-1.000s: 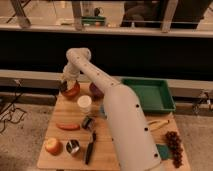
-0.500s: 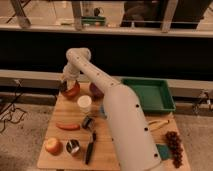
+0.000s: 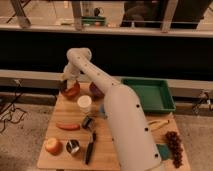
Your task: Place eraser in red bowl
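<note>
The red bowl (image 3: 71, 91) sits at the far left corner of the wooden table (image 3: 57, 159). My gripper (image 3: 65, 82) hangs right over the bowl's left rim, at the end of the long white arm (image 3: 120, 120) that reaches across the table from the near right. The eraser does not show; I cannot tell whether it is in the gripper or in the bowl.
A maroon-brown bowl (image 3: 96, 92) and a white cup (image 3: 84, 103) stand right of the red bowl. Nearer lie a carrot (image 3: 67, 126), an apple (image 3: 52, 146), two metal cups (image 3: 73, 147), and a black tool (image 3: 90, 148). A green tray (image 3: 150, 95), banana (image 3: 159, 123) and grapes (image 3: 174, 145) are at the right.
</note>
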